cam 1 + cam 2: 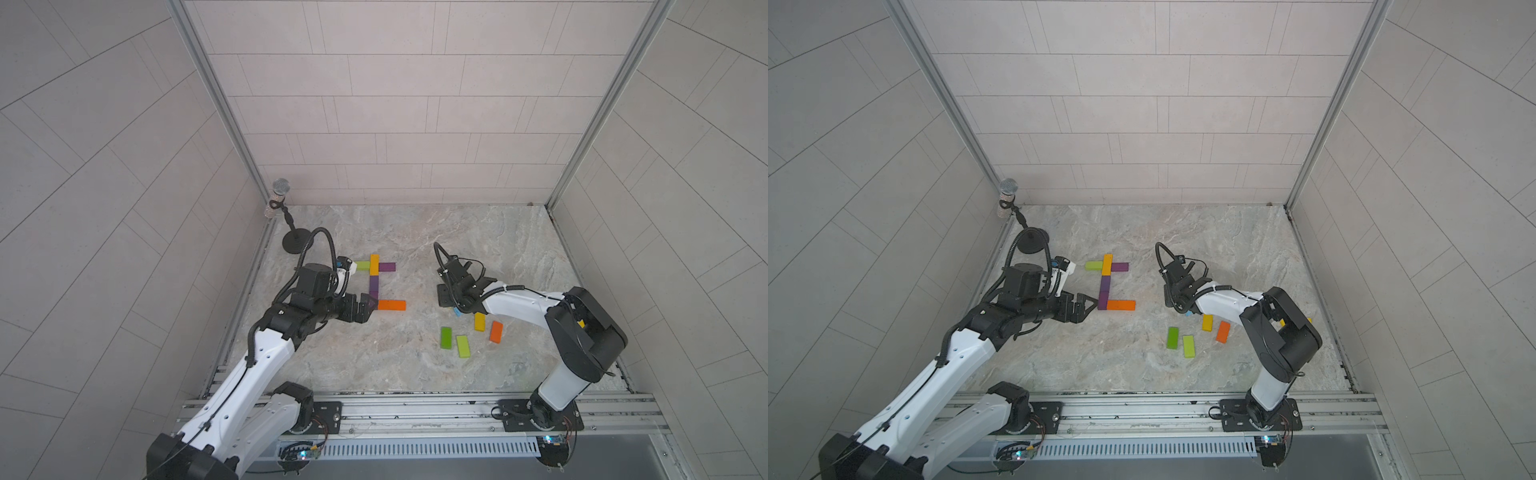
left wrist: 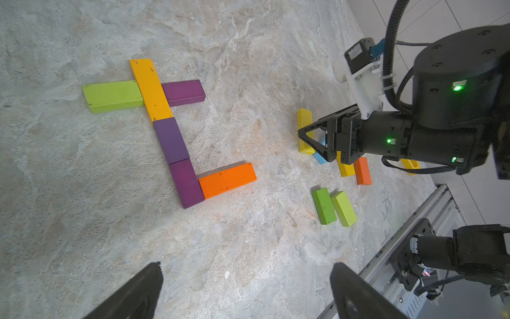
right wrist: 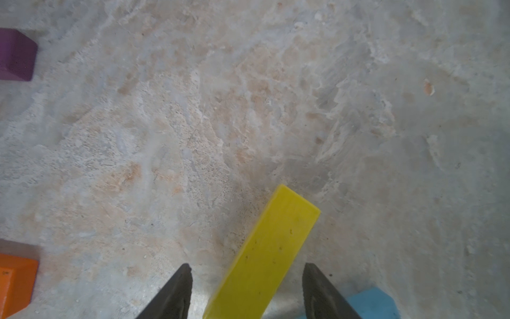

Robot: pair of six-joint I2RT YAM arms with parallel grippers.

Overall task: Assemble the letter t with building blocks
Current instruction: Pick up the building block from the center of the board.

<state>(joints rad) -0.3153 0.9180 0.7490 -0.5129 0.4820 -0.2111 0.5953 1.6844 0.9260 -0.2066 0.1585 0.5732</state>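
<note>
No readable text, labels, numbers

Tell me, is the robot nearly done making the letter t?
Nearly. Done: a yellow stem block and two purple stem blocks lie in line, with a lime block and a purple side block as crossbar and an orange block as foot. In hand: the right gripper, jaws open, straddles a loose yellow block. The left gripper hovers open. Left: probably placing that block.
</note>
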